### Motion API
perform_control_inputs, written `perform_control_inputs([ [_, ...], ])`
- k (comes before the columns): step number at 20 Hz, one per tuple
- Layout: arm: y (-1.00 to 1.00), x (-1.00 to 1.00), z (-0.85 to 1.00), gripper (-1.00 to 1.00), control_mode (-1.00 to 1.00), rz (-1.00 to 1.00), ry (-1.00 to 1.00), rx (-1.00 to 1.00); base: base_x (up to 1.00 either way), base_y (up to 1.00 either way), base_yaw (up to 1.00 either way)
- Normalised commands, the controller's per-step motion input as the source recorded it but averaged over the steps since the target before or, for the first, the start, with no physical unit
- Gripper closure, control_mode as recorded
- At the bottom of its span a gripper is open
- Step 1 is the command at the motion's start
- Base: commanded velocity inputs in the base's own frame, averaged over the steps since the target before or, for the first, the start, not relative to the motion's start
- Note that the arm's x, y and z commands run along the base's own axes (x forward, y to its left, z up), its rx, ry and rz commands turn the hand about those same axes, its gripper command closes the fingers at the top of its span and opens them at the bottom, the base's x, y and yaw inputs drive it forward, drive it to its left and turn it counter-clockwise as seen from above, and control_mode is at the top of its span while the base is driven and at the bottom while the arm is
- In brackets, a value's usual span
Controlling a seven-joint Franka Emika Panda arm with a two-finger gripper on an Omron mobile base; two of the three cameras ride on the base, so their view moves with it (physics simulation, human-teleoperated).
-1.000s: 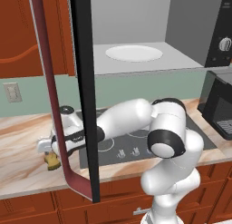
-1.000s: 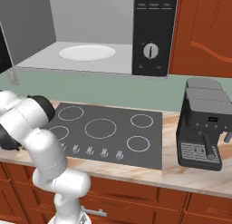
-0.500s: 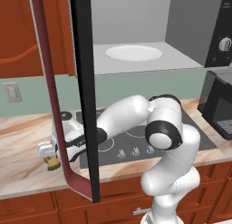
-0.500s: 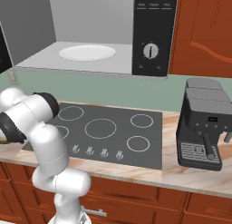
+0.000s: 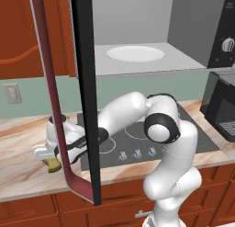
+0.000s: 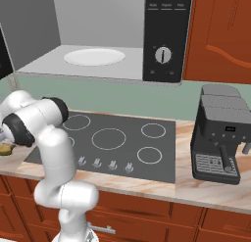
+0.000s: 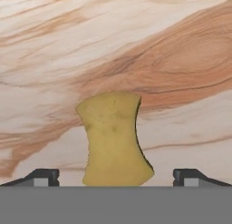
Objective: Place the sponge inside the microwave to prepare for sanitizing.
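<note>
The sponge (image 7: 114, 139), a mustard-yellow lumpy block, lies on the marble counter left of the stove. It also appears as a small yellow bit under the hand (image 5: 54, 163) and at the picture's left edge (image 6: 6, 149). My gripper (image 7: 116, 177) is open and points down at it. One fingertip (image 7: 43, 177) stands on each side of the sponge, well apart from it. In the left base view the gripper (image 5: 48, 153) hangs low over the counter, partly behind the microwave door (image 5: 85, 83). The microwave (image 6: 164, 35) stands open above the stove, with a white plate (image 5: 135, 53) inside.
The open door swings out toward me between the camera and the arm. A black stovetop (image 6: 112, 138) lies below the microwave. A black coffee machine (image 6: 220, 133) stands on the counter at the right. A wall socket (image 5: 12, 93) is at the left.
The arm has bent further and brought the hand a little lower and to the left, over the sponge. The jaws have stayed open.
</note>
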Motion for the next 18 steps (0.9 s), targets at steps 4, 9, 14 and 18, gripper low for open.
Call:
perform_control_inputs([
  [4, 0.00, 0.00, -0.13, -1.00, -1.00, -0.04, 0.00, -0.01, 0.00, 0.00, 0.00],
  [9, 0.00, 0.11, -0.11, -1.00, -1.00, 0.00, 0.00, -0.06, 0.00, 0.00, 0.00],
  [14, 0.00, 0.11, -0.06, -1.00, -1.00, 0.00, 0.00, -0.03, 0.00, 0.00, 0.00],
  [18, 0.00, 0.06, -0.01, -1.00, -1.00, 0.00, 0.03, -0.01, 0.00, 0.00, 0.00],
])
